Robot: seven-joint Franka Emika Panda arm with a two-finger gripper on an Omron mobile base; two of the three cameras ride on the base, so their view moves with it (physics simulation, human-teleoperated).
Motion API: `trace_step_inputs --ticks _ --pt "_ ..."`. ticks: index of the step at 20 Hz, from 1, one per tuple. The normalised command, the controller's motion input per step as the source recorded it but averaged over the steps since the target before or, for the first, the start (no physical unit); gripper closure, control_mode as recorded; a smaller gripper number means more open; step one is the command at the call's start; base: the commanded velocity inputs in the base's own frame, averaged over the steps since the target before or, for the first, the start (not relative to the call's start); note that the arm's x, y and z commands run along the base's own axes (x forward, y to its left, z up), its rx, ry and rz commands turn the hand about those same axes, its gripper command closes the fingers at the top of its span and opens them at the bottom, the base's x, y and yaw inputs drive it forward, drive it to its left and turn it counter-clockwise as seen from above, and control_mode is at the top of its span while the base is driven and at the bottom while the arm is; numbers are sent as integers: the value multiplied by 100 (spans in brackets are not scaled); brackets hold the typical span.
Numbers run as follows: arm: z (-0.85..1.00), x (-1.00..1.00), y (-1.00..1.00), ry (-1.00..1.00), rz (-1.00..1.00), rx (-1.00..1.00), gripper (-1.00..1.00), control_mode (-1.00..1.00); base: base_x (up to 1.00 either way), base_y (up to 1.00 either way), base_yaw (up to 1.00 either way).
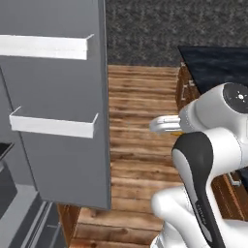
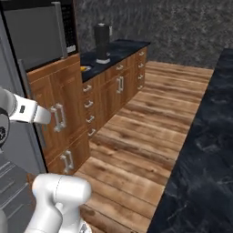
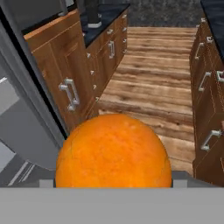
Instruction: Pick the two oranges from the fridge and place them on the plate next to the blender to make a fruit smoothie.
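One orange (image 3: 113,151) bulks large at the bottom of the hand view, with my gripper (image 3: 113,183) shut on it; grey fingertips (image 3: 46,183) just peek out at its sides. The open grey fridge door (image 1: 63,97) with white bins (image 1: 53,127) stands to the left of my arm. Far ahead on the dark counter stands the black blender (image 2: 102,42), also the blender (image 3: 92,12) at the top of the hand view. A small orange spot (image 2: 83,68) lies on the counter's near end; it is too small to tell whether a plate lies under it.
Wooden cabinets with metal handles (image 2: 109,91) run along the left under the dark counter (image 2: 118,49). A black-fronted microwave (image 2: 36,32) sits above them. A second dark counter (image 2: 205,150) and its cabinets (image 3: 208,109) line the right. Between them runs the wood floor (image 2: 150,118).
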Motion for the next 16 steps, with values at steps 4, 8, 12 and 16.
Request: trace_step_inputs --ticks 4,8,12,16 --pt "0 0 0 0 0 0 100 100 69 0 -53" --pt "0 0 0 0 0 0 100 100 99 -28 -34" --pt "0 0 0 0 0 0 100 100 100 0 -32" --pt "0 0 0 0 0 0 100 100 100 25 -26"
